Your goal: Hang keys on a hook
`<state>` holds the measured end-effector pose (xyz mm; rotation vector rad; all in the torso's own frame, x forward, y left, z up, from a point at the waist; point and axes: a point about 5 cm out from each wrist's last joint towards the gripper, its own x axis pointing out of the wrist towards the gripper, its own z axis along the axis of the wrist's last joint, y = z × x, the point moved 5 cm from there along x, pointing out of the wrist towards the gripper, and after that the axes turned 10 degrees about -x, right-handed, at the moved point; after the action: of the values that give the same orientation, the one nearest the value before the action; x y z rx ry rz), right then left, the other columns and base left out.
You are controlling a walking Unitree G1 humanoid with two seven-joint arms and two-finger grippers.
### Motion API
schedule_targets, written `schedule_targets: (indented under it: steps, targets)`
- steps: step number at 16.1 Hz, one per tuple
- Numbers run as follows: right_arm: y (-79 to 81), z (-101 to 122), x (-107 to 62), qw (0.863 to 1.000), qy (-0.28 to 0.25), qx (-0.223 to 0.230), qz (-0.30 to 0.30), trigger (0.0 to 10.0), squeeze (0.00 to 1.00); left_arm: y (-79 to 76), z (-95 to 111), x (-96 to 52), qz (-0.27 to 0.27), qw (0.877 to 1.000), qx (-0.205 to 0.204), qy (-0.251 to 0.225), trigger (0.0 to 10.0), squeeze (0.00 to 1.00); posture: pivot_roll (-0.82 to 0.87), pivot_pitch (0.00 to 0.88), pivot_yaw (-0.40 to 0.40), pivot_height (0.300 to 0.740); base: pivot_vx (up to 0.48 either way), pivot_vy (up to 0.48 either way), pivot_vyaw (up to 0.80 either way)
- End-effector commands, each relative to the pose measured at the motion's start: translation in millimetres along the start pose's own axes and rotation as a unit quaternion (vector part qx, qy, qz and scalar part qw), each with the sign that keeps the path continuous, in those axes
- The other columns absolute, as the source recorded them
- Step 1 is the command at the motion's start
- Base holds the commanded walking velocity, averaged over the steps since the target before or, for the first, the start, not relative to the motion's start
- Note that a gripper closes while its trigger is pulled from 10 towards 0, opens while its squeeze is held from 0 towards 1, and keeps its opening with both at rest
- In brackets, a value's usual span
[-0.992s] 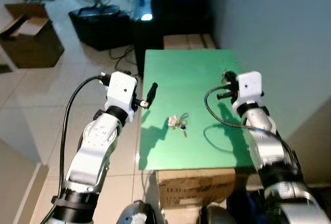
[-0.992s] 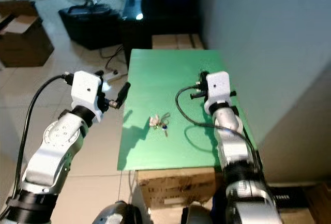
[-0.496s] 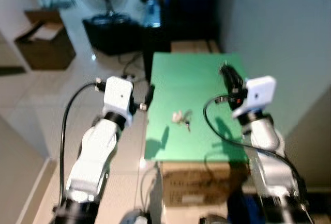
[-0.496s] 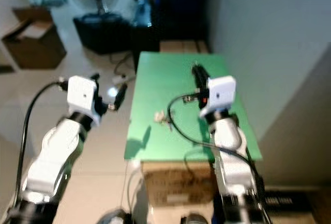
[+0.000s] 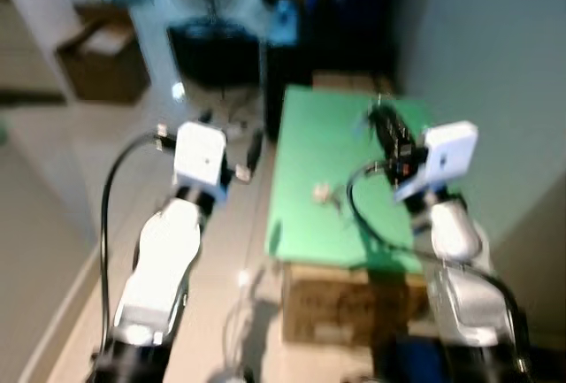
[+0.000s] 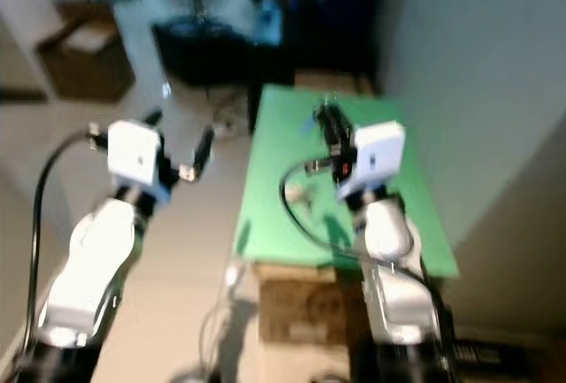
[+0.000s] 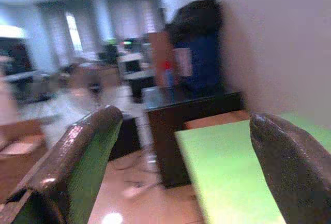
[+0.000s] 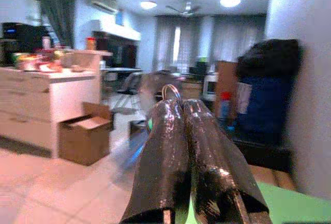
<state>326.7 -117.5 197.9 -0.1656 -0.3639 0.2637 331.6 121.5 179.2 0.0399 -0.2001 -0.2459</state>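
Observation:
The bunch of keys (image 5: pixel 323 194) lies on the green table (image 5: pixel 336 237), blurred, near its middle. My right gripper (image 5: pixel 383 125) is held above the table's far right part, beyond the keys and apart from them. In the right wrist view its fingers (image 8: pixel 207 146) are pressed shut, and a thin wire loop (image 8: pixel 170 90) shows at their tips; I cannot tell whether it is held. My left gripper (image 5: pixel 253 155) hovers just off the table's left edge. It stands open (image 7: pixel 186 118) with nothing between the fingers.
A cardboard box (image 5: pixel 340 308) sits under the table's near edge. A grey wall (image 5: pixel 495 73) runs along the right. Beyond the table are a dark cabinet (image 5: pixel 305 20), a black bin (image 5: pixel 212 51), a fan and an open cardboard box (image 5: pixel 102 63) on the tiled floor.
The whole view has shifted and blurred, so the camera moved. My right gripper has risen and now points away over the table. The keys have stayed where they lay.

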Motion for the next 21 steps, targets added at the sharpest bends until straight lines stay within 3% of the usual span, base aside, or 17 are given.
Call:
schedule_targets:
  steps: [1,2,9,21]
  targets:
    - [0.2,6,2.1,1.000,-0.008,0.003,0.004,10.0,0.00,1.7,1,1.2,0.006,1.000,0.015,-0.004,10.0,0.00,-0.07,0.000,0.013,0.718,0.000,0.000,0.80]
    - [1.7,6,3.3,1.000,-0.007,0.004,0.005,10.0,0.00,0.1,-1,1.4,0.001,1.000,0.031,-0.002,10.0,0.00,-0.07,0.000,0.014,0.718,0.000,0.000,0.80]
    - [2.6,-5,1.1,1.000,0.025,0.005,0.005,10.0,0.00,-5.1,-5,0.1,-0.005,1.000,0.019,0.003,10.0,0.00,-0.07,0.000,0.007,0.718,0.000,0.000,0.80]
    - [-2.6,-16,3.1,0.999,0.052,0.002,-0.001,10.0,0.00,-7.6,-7,6.9,-0.009,1.000,0.004,0.012,10.0,0.00,-0.08,0.000,0.002,0.718,0.336,0.000,0.80]
